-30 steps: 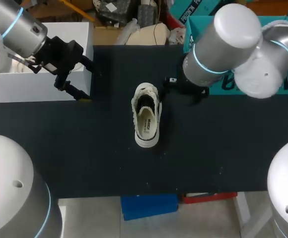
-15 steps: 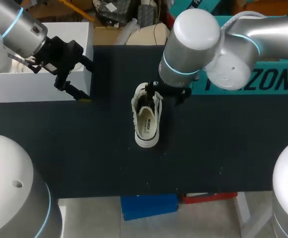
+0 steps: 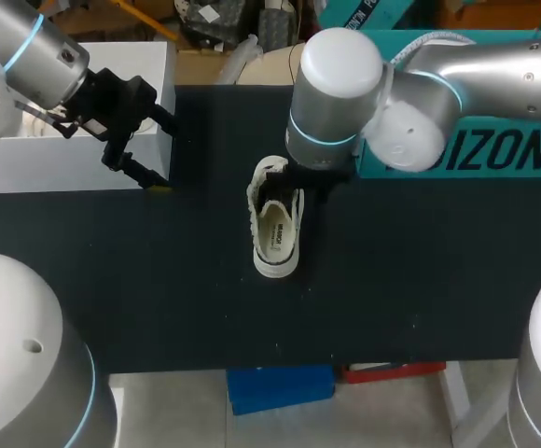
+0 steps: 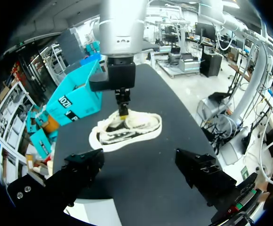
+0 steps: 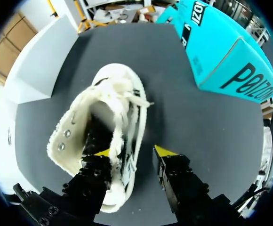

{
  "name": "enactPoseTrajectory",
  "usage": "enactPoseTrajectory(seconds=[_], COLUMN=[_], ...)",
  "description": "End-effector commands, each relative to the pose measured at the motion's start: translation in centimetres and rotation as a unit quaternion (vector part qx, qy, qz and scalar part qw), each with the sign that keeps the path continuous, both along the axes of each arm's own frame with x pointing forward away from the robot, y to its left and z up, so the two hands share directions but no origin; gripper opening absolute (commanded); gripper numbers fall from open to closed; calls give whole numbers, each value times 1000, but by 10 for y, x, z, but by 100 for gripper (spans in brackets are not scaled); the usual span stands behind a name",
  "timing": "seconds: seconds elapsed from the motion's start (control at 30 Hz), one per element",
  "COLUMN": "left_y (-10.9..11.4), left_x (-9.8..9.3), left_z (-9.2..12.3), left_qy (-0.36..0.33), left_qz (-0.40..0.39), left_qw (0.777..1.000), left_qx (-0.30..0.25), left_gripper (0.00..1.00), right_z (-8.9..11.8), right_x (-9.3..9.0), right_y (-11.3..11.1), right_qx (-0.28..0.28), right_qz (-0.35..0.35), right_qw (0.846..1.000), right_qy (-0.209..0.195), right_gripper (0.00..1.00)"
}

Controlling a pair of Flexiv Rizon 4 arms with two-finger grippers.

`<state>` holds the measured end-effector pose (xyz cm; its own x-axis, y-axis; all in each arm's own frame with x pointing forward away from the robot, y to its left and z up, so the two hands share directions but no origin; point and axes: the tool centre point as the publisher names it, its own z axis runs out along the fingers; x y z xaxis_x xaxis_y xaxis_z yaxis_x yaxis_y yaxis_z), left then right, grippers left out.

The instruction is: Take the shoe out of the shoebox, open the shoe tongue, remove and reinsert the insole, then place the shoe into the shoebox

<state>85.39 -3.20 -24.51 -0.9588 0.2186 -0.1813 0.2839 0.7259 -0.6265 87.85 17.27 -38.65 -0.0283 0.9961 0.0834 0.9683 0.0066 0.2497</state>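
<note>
shoe [image 3: 275, 229]: on its sole at the middle of the table [image 3: 420, 280], out of any box, opening facing up.
long axis: runs from the table's far edge toward its near edge. The insole shows in the near half and the dark, laced part is in the far half.
right gripper [image 5: 133, 151]: directly above the shoe's far half, pointing down. Its fingers are moderately spread and astride the shoe's right side wall, one tip inside the opening and the other outside over the table. It holds nothing.
left gripper [image 3: 161, 152]: spread wide and empty, at the edge of the white box [image 3: 56, 163] by the far left corner, well apart from the shoe.
nearer arm: the right, by far.
what the move turns on: the wall lies between the right fingers and parallel to them, so closing would probably pinch that wall. Reaching the tongue or insole would probably mean shifting inward, across the long axis.
teal box [image 3: 494, 149]: along the far right edge, beside the right arm.
</note>
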Motion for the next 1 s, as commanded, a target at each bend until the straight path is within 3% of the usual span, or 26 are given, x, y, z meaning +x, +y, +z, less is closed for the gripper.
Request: enactPoseTrajectory(seconds=[0.03,0.57,0.63,0.67,0.7,0.9,1.0], left_y=[0,0,0,0,0,0,0], left_x=[0,0,0,0,0,0,0], left_z=[0,0,0,0,0,0,0], left_qy=[1,1,1,1,1,1,1], left_qz=[0,0,0,0,0,0,0], left_qw=[1000,1000,1000,1000,1000,1000,1000], left_qx=[3,3,3,3,3,3,3], left_gripper=[100,100,100,100,100,100,100], right_z=[-16,-46,-47,-46,-46,-31,-7], right_x=[8,9,8,7,6,-4,-12], right_y=[5,-3,-3,-3,-3,-9,-18], right_qx=[3,1,2,2,3,-18,-30], right_qz=[4,9,10,10,11,23,42], right_qw=[1000,998,998,998,998,995,995], right_qy=[12,55,59,61,65,91,89], right_gripper=[44,40,32,13,0,0,0])
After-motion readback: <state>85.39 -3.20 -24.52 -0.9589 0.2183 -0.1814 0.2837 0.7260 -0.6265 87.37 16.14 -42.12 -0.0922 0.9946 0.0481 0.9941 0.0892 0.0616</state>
